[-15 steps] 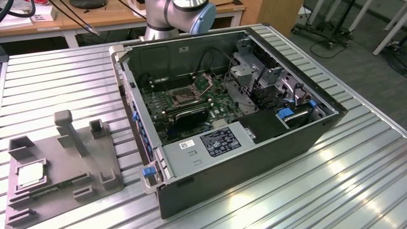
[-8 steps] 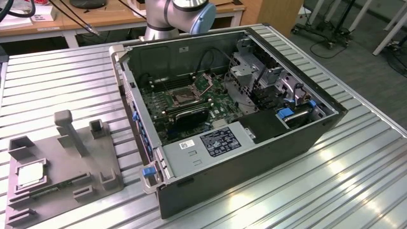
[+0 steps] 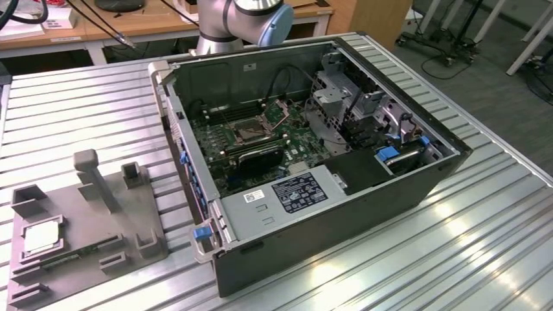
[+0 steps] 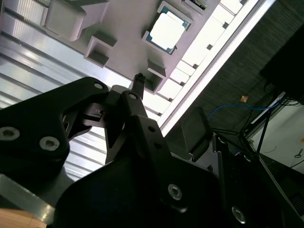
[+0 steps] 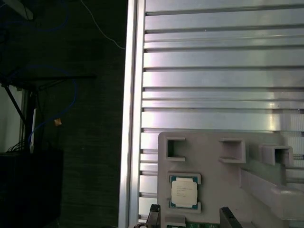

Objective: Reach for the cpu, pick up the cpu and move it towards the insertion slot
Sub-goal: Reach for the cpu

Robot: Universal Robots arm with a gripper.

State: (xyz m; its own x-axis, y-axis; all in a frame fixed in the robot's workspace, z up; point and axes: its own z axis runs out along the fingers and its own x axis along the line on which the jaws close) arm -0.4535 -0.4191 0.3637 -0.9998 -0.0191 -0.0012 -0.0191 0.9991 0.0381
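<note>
The cpu [image 3: 41, 238], a small pale square chip, lies flat in a recess of the grey fixture tray [image 3: 103, 227] at the exterior view's left. It shows in both wrist views, cpu [image 5: 184, 192] and cpu [image 4: 166, 31]. My gripper [image 5: 190, 216] hovers above the tray, apart from the chip, and is open with nothing between its black fingertips [image 5: 153, 212]. One fingertip [image 4: 139, 79] points toward the tray. The insertion slot [image 3: 245, 132] is a square socket on the green board inside the open computer case [image 3: 346, 194].
The tray and case stand on a ribbed metal table [image 3: 484, 246]. Upright blocks [image 3: 90, 172] rise from the tray near the chip. The table's edge [image 5: 132, 118] runs close beside the tray, with dark floor and cables beyond. The arm's base [image 3: 233, 26] stands behind the case.
</note>
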